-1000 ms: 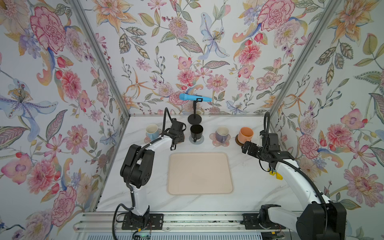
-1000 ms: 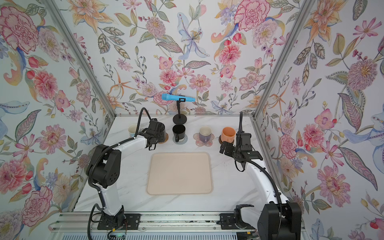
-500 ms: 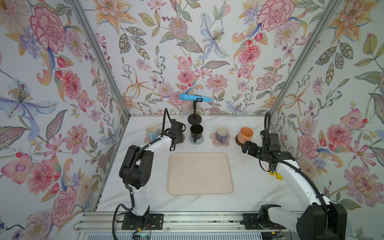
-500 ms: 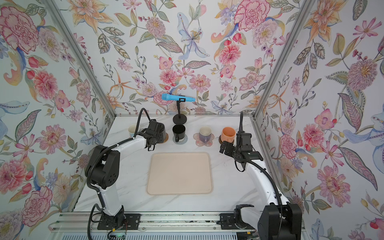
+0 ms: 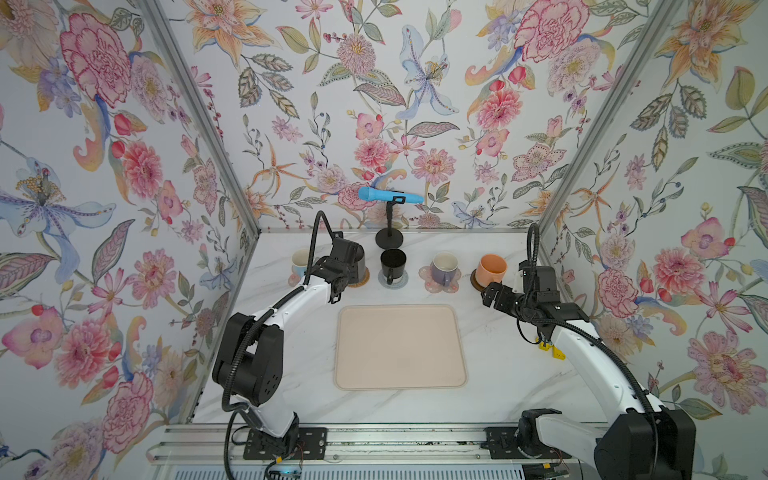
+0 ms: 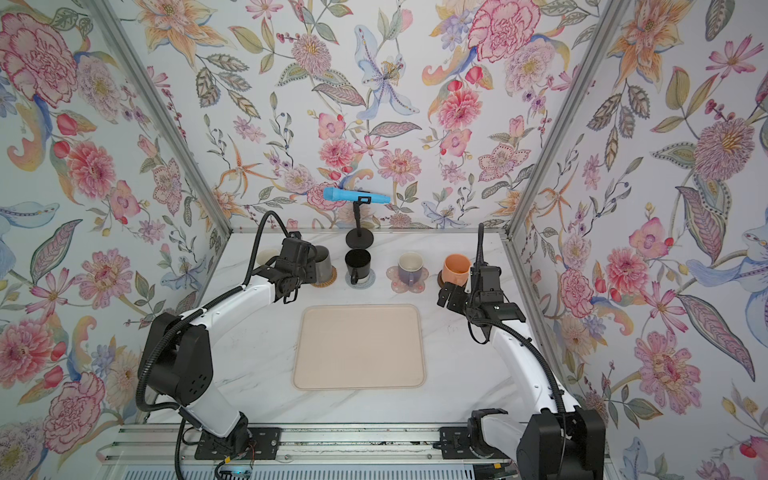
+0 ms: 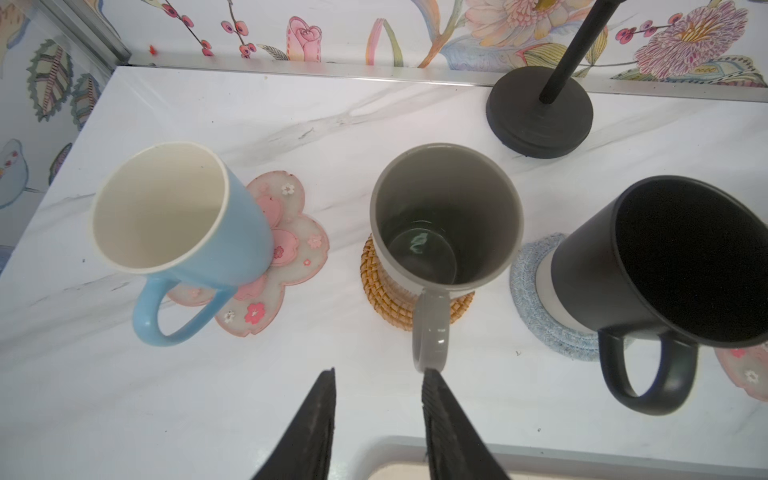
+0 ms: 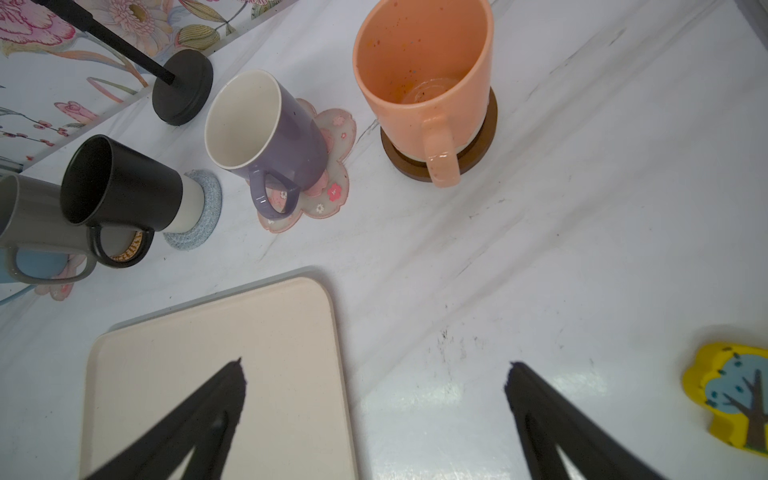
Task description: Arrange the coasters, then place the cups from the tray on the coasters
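All cups stand on coasters in a row along the back. The light blue cup (image 7: 166,208) sits on a pink flower coaster (image 7: 299,237), the grey cup (image 7: 446,216) on the rattan coaster (image 7: 376,282), and the black cup (image 7: 665,257) on the crocheted coaster (image 7: 528,286). The purple cup (image 8: 266,129) is on the other pink coaster (image 8: 336,137), the orange cup (image 8: 424,75) on the brown disc (image 8: 488,124). The tray (image 5: 399,347) is bare. My left gripper (image 7: 380,370) is open just before the grey cup's handle, holding nothing. My right gripper (image 8: 376,363) is wide open over the tray's corner.
A black stand base (image 5: 389,239) carrying a blue microphone (image 5: 388,195) stands behind the black cup at the back wall. A small yellow tree-shaped block (image 8: 731,395) lies on the table near the right arm. Floral walls close in three sides.
My left jaws have parted a little at the grey cup's handle. The left arm has drawn back and to the left; the right arm holds nearly still.
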`<act>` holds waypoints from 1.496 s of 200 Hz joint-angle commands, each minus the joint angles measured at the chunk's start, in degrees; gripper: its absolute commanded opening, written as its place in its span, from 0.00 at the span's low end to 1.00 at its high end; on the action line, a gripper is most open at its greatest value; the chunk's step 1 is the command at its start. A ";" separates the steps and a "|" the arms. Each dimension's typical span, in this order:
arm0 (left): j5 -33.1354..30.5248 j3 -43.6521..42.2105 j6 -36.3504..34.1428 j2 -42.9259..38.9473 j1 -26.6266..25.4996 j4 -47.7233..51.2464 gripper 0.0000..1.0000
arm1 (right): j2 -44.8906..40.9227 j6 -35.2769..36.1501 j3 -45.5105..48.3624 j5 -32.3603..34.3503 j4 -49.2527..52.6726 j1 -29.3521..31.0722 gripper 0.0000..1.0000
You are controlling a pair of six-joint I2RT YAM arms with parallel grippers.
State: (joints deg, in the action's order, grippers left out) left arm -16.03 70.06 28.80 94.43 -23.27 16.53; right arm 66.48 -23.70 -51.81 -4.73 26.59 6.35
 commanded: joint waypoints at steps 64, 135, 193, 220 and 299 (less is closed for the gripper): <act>-11.08 -7.79 -7.16 -9.87 -0.42 -0.69 0.42 | -2.34 5.48 -7.16 5.09 4.16 -2.53 0.99; -26.37 -19.62 -7.82 -16.99 -0.12 -6.77 0.71 | -1.98 7.57 -3.82 5.92 1.22 -3.78 0.99; -36.23 -27.72 -14.52 -22.08 0.24 -16.65 0.74 | -3.68 6.96 2.25 7.97 -6.87 -4.06 0.99; -42.35 -32.48 -19.90 -25.43 0.27 -25.32 0.80 | -2.76 7.75 3.40 8.59 -7.04 -3.99 0.99; -42.01 -45.58 -24.75 -27.46 0.81 -47.54 0.99 | -4.68 9.37 14.29 9.83 -19.92 -4.00 0.99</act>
State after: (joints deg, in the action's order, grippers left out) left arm -56.62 26.41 5.15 66.85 -22.87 -22.00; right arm 62.24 -16.56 -38.48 3.95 12.53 2.52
